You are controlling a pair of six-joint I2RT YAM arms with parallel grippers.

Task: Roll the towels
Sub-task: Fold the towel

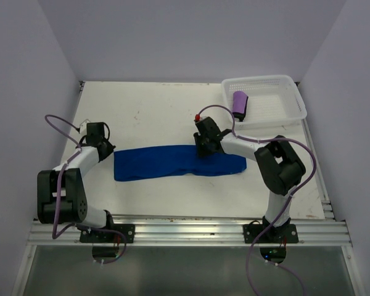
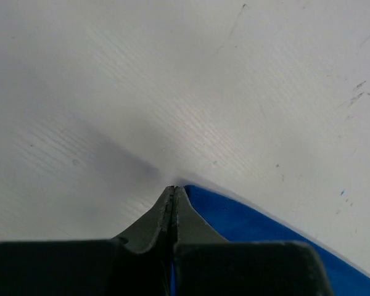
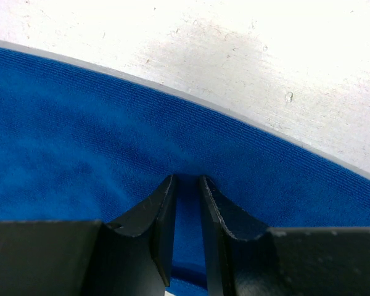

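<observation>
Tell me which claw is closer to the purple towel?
Right. The right claw, on the blue towel, sits just short of the purple towel; the left claw is far off, at the blue towel's left end.

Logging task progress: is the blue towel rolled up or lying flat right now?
Flat, unrolled: the blue towel lies as one long strip across the table, with no coil at either end.
</observation>
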